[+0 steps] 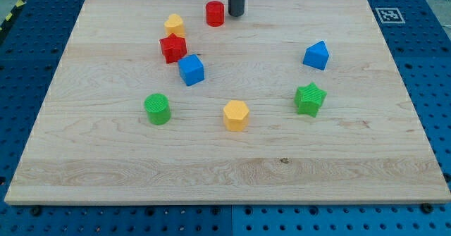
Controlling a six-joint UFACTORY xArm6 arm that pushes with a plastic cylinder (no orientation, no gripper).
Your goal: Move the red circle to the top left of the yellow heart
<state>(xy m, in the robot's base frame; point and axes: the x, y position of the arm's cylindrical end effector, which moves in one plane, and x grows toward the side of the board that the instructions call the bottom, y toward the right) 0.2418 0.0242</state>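
The red circle (215, 13) stands near the view's top, a little left of centre. My tip (235, 14) is just to its right, close to it or touching; I cannot tell which. The yellow heart (175, 25) lies to the left of the red circle and slightly lower. So the red circle is to the upper right of the yellow heart.
A red star (173, 48) sits just below the yellow heart, with a blue cube (191, 70) at its lower right. A green circle (157, 108), a yellow hexagon (236, 115), a green star (310, 98) and a blue block (317, 55) lie further down and right on the wooden board (91, 158).
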